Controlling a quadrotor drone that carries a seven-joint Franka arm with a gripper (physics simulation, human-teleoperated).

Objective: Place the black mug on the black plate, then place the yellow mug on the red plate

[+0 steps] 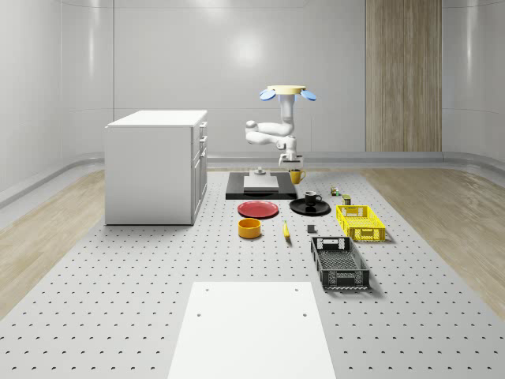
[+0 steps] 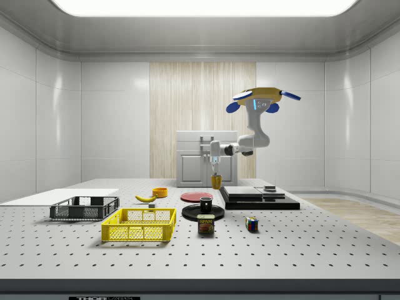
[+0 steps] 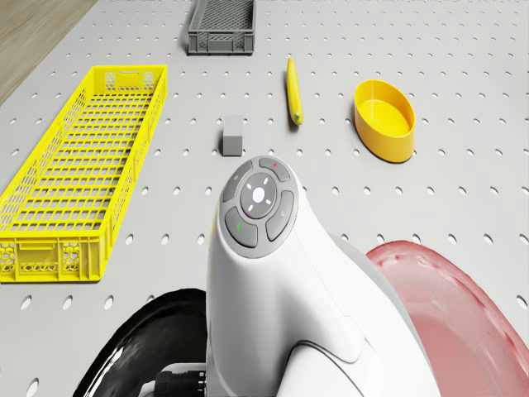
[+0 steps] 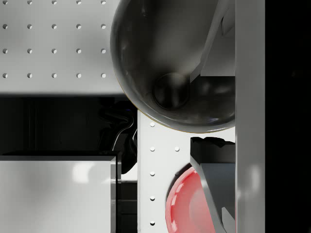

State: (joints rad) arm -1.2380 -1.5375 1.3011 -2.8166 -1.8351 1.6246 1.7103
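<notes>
Pale grey glossy walls (image 1: 158,55) curve into the room's corners, broken by a light wood-panelled strip (image 1: 402,75). Wood flooring (image 1: 442,205) borders the grey perforated tabletop (image 1: 118,276). A white drawer cabinet (image 1: 156,166) stands on it. A ceiling light panel (image 2: 200,6) glows overhead.

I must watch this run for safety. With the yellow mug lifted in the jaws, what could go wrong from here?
1. The yellow mug hangs in the jaws of the gripper above the table, not yet over the red plate; a slip could drop it short of the plate.
2. The black mug already stands on the black plate beside the red one; a low pass might knock it.
</notes>
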